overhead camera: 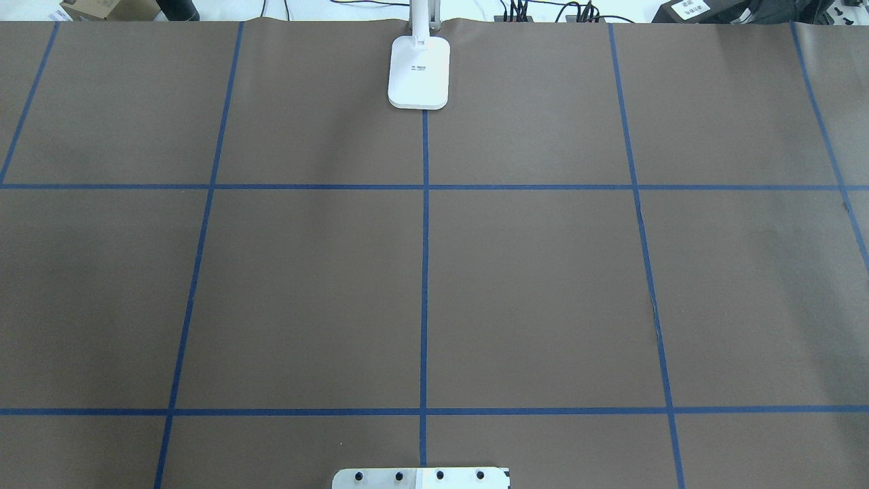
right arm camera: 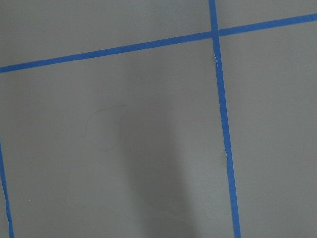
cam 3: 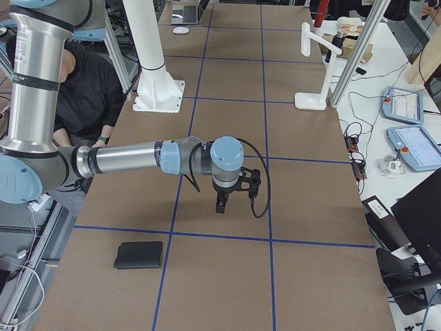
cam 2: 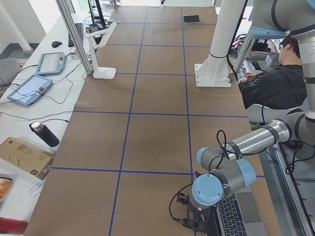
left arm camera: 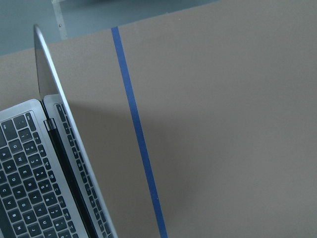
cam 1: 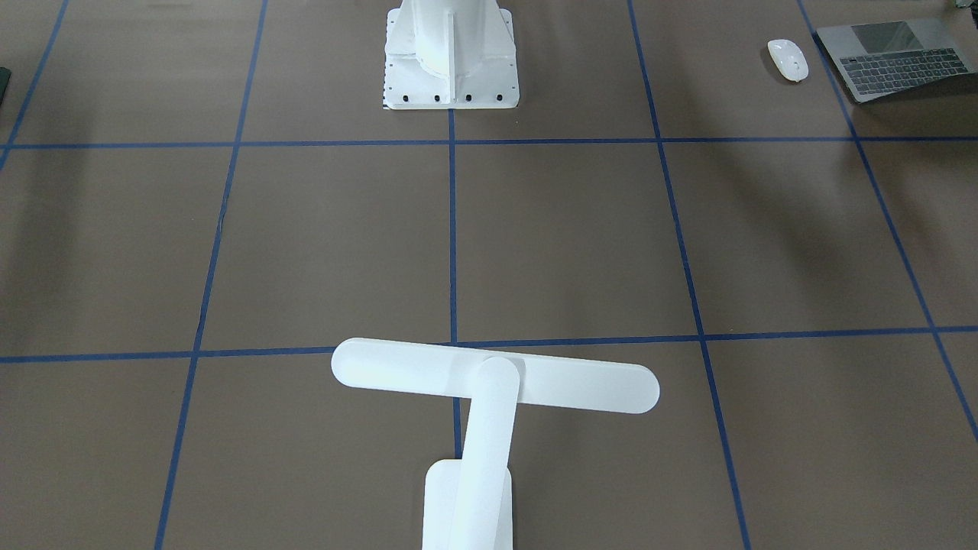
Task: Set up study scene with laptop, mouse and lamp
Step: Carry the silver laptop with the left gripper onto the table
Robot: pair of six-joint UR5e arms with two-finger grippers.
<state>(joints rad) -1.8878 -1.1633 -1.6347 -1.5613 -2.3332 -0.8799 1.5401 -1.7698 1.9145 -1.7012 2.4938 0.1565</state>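
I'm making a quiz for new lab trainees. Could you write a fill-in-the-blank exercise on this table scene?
1. The laptop sits with its lid ____.
2. The small white thing beside it is the ____.
3. In the front-facing view, the lamp has a head and arm that form the letter ____.
4. The tape lines on the table are ____ in colour.
Missing words: open, mouse, T, blue.
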